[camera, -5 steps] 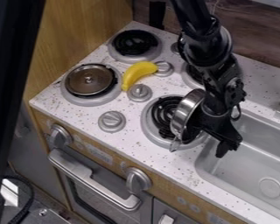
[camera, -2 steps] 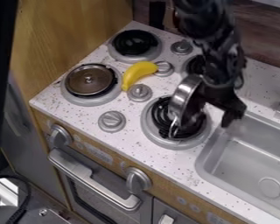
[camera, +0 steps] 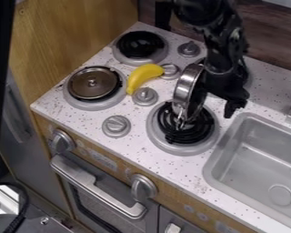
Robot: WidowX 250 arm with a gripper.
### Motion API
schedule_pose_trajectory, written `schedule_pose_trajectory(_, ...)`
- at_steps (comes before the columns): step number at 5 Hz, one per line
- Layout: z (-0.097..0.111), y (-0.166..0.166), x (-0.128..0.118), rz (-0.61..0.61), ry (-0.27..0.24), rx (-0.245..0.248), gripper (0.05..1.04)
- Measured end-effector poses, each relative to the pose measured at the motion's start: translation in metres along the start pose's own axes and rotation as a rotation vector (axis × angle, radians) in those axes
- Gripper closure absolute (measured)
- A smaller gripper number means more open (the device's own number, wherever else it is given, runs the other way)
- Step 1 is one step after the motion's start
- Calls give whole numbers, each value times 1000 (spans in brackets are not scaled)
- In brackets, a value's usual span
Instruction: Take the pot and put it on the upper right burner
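With the pot [camera: 184, 86] tilted above the lower right burner [camera: 172, 146] and apparently clamped in the gripper [camera: 217, 94], centre it over the upper right burner [camera: 249, 78], level its base, and lower it to full contact before releasing.

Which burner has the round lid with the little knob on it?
The front left burner, beside the yellow banana. The round lid covers its middle, while the back left burner and front right burner show black coils.
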State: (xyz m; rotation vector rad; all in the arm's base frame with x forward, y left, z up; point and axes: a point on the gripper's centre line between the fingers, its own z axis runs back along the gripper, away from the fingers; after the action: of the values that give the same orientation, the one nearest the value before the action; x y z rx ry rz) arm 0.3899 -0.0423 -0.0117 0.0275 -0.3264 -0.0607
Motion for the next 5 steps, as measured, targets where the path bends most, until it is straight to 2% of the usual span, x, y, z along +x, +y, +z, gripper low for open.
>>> schedule_pose_trajectory(1,0,4,2,-31,-12,28,85)
schedule_pose_trajectory(2,-7,6,-7,-44,18,42,85)
schedule_pose_trajectory(3,-14,4,-24,3,167,38,85)
schedule_pose_trajectory(4,-12,-1,-28,72,308,-10,85)
schedule_pose_trajectory(5,-22,12,-31,88,340,29,85)
